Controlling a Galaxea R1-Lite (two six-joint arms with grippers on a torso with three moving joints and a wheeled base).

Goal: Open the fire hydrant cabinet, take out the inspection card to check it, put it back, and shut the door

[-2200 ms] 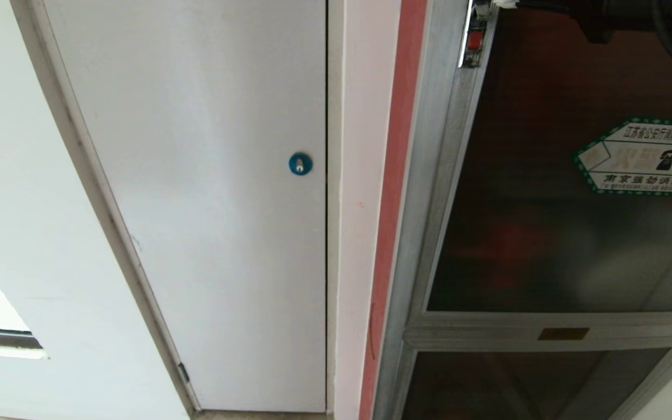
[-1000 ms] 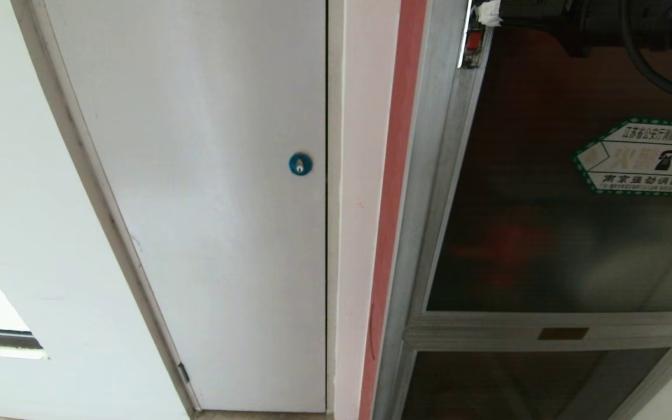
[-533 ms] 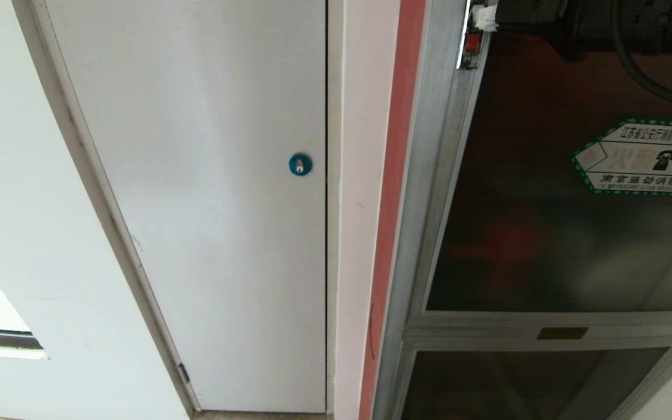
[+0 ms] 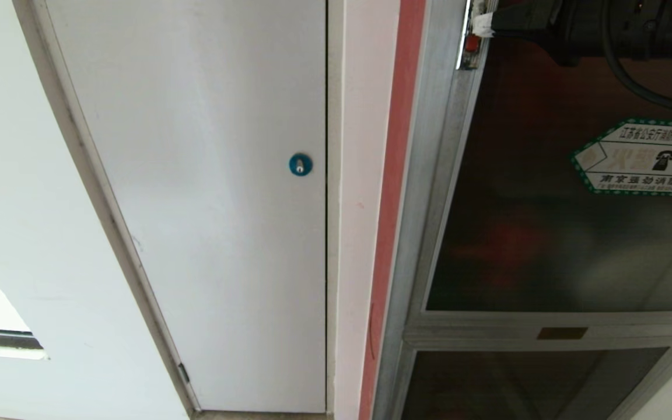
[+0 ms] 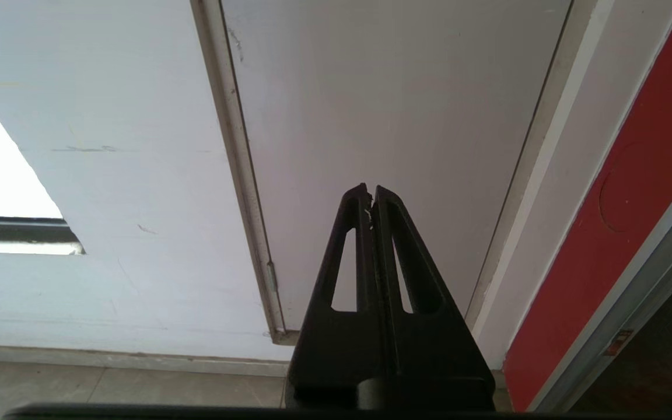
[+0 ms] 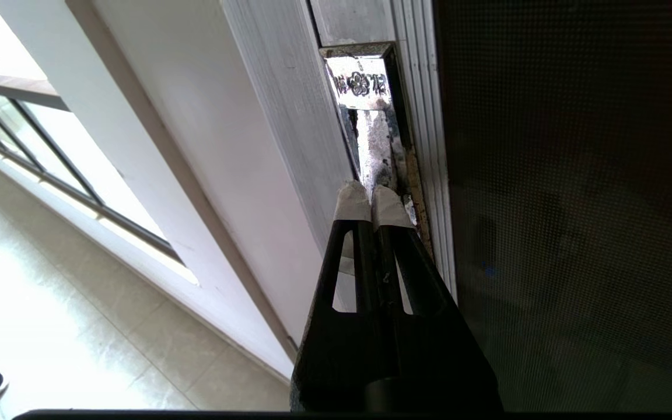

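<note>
Right hand [image 6: 371, 195] pinched shut, empty, tips against door [image 4: 546, 204] latch [image 6: 374, 140].

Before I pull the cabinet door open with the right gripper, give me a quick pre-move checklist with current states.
1. Right gripper at the latch on the door's edge: ok, taped tips at the metal latch plate.
2. Right gripper shut: ok.
3. Tips hooked behind the latch: cannot tell.
4. Door open: not ok, glass panel still flush with the cabinet frame.
5. Left gripper clear of the swing: ok, shut, facing the white door.
6. Inspection card visible: not ok, only dim red shapes show through the dark glass.
</note>
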